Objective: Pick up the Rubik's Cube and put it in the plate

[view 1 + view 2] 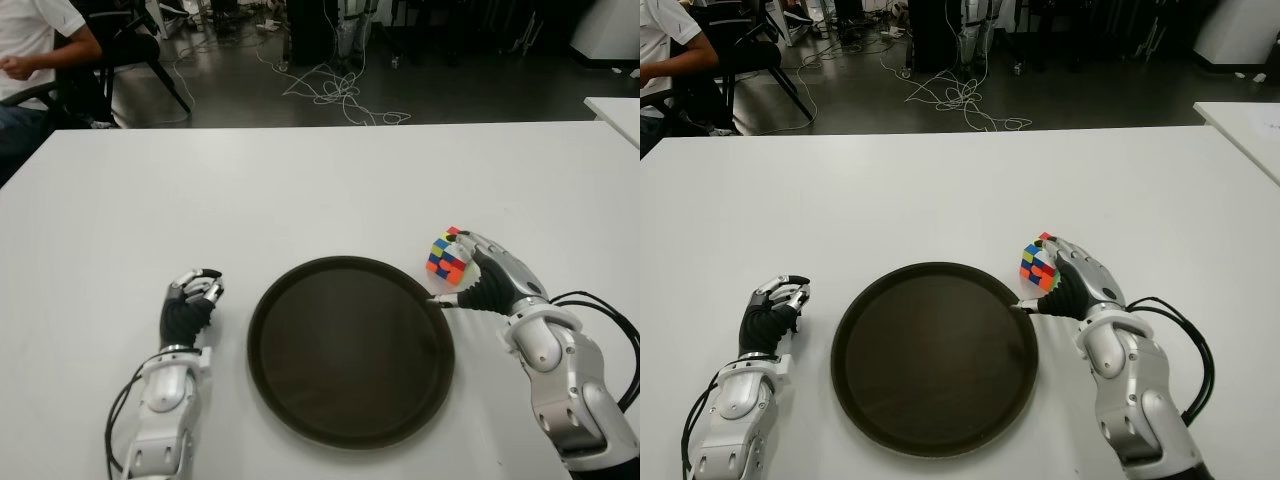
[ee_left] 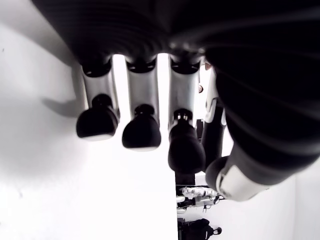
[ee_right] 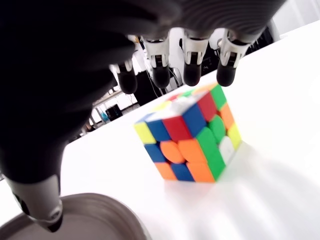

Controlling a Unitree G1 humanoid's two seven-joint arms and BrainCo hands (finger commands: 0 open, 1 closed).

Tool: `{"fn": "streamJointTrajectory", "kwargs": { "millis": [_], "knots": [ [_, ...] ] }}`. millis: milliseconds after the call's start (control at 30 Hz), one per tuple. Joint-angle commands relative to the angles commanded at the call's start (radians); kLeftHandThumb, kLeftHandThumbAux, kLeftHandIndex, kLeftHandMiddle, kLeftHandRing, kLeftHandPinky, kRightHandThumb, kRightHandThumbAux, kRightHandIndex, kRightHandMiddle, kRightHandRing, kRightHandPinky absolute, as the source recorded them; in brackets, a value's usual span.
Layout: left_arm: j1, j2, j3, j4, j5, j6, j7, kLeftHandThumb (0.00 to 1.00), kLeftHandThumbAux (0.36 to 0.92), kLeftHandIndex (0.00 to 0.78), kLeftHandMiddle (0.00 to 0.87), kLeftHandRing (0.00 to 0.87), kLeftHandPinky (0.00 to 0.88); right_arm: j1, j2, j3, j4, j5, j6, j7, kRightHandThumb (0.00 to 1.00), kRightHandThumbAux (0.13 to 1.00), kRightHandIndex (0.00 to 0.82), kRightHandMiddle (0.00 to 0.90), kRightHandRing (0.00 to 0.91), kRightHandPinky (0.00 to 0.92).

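Observation:
The Rubik's Cube (image 1: 447, 256) stands on the white table (image 1: 300, 190), just off the right rim of the dark round plate (image 1: 350, 360). My right hand (image 1: 463, 272) is cupped around the cube from the right and is open. Its fingers (image 3: 192, 70) reach over the cube's (image 3: 190, 135) far top edge with a gap showing, and its thumb (image 3: 42, 205) hangs by the plate's rim (image 3: 90, 210), apart from the cube. The plate holds nothing. My left hand (image 1: 192, 295) shows to the left of the plate, fingers (image 2: 142, 130) curled on nothing.
A second white table's corner (image 1: 615, 110) shows at the far right. Beyond the table's far edge a seated person (image 1: 30, 50) is at the back left, near a black chair (image 1: 150, 50) and loose cables (image 1: 330, 90) on the floor.

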Motion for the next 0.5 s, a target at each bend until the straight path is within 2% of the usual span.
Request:
{"fn": "streamJointTrajectory", "kwargs": {
  "millis": [100,167,233,300,500],
  "knots": [
    [-0.002,0.001,0.001,0.001,0.0,0.002,0.0,0.711,0.704,0.444,0.81,0.82,0.816,-0.007,-0.005,-0.013,-0.054,-0.01,-0.009,-0.008,0.0,0.683,0.0,0.0,0.0,0.0],
    [-0.004,0.002,0.001,0.002,0.002,0.002,0.002,0.711,0.704,0.444,0.809,0.82,0.814,-0.002,-0.011,-0.022,-0.142,-0.031,0.006,0.014,0.0,0.689,0.0,0.0,0.0,0.0],
    [-0.004,0.002,0.002,0.004,0.002,0.0,0.002,0.711,0.704,0.444,0.809,0.82,0.813,0.03,-0.014,-0.044,-0.216,-0.039,-0.019,-0.01,0.0,0.694,0.0,0.0,0.0,0.0],
    [-0.005,0.002,0.002,0.004,0.001,-0.001,0.002,0.711,0.704,0.444,0.81,0.82,0.812,0.045,-0.012,-0.056,-0.239,-0.042,-0.04,-0.032,0.0,0.696,0.0,0.0,0.0,0.0],
    [-0.009,0.003,0.002,0.011,0.003,-0.003,0.003,0.711,0.704,0.444,0.812,0.821,0.814,0.048,0.003,-0.064,-0.236,-0.055,-0.087,-0.084,0.0,0.68,0.0,0.0,0.0,0.0]
  ]
}}
